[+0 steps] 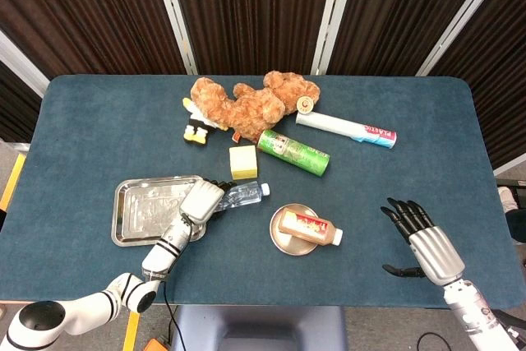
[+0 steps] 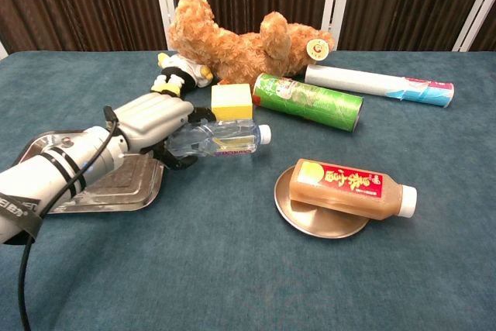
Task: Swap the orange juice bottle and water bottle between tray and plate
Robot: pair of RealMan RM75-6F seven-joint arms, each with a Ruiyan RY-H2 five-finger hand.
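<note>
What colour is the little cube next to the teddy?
Yellow cube, clearest in the chest view.

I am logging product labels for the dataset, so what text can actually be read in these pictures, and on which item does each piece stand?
"PLASTIC": on the white roll, only roughly legible.
Orange juice bottle: red label with yellow characters, too blurred to read.
Water bottle, held by the left hand: label print too small.
Green can: pattern only, nothing readable.
Teddy bear: round tag, unreadable.
Left arm strap: partly cut off, unreadable.
</note>
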